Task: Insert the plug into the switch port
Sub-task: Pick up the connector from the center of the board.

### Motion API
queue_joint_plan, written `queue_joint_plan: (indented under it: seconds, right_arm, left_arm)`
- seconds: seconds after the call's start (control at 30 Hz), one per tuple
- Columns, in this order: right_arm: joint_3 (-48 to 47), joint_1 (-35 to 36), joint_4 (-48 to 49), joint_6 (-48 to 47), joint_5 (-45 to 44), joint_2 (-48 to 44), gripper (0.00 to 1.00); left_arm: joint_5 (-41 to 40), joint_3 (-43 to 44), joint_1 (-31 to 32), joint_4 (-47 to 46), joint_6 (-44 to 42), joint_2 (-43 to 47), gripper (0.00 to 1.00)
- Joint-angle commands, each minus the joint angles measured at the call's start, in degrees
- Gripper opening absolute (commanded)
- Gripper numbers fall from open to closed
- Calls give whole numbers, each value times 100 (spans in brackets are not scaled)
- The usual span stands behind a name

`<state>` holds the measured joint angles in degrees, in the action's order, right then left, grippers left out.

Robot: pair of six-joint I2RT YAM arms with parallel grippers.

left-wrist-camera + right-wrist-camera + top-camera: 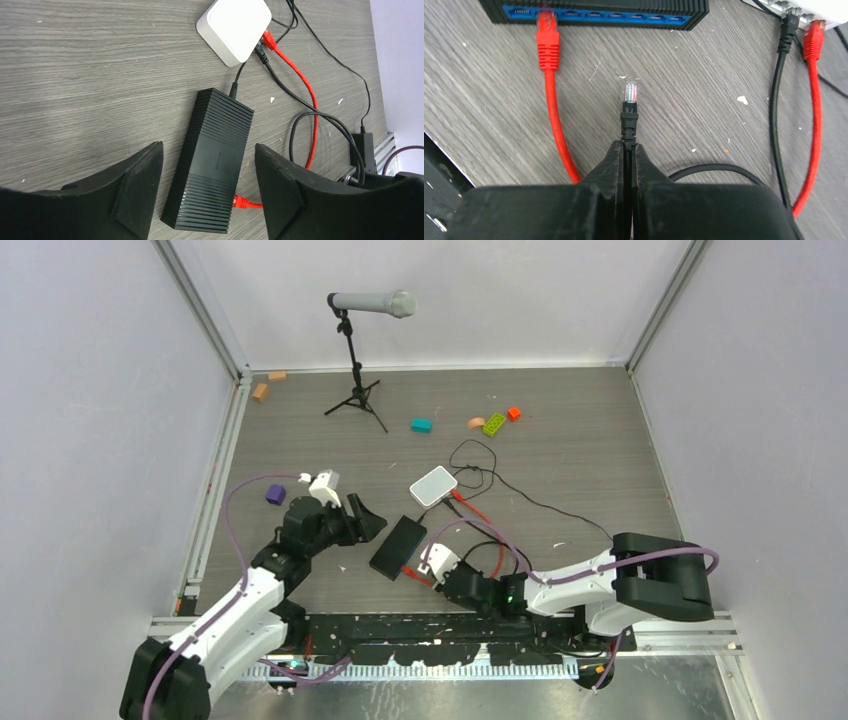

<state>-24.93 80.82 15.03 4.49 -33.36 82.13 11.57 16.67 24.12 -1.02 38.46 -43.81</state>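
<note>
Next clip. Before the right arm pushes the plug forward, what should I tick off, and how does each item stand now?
1. Plug held: ok. The right gripper is shut on the black cable just behind it.
2. Plug aimed at the blue edge of the switch: ok. The tip points at it and is apart from it.
3. Free port ahead: ok. The sockets right of the red plug look empty.
4. Latch side matches the port: cannot tell.
5. Switch braced: not ok. The left gripper is open and not clamping it.
</note>
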Motion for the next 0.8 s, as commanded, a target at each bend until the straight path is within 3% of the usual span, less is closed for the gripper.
queue_joint_plan:
  seconds: [0.0, 0.17, 0.77]
  right_arm:
    - [322, -388, 1377, 443, 568, -229, 0]
    - [316, -715, 1732, 343, 934, -46, 0]
    - [213, -819, 2949, 313, 490, 1072, 0]
  left_arm:
    - [386, -6, -72, -848, -88, -488, 72]
    - [590, 7, -140, -1458, -66, -1170, 84]
    - [1404, 171, -162, -2220, -44, -2864, 76]
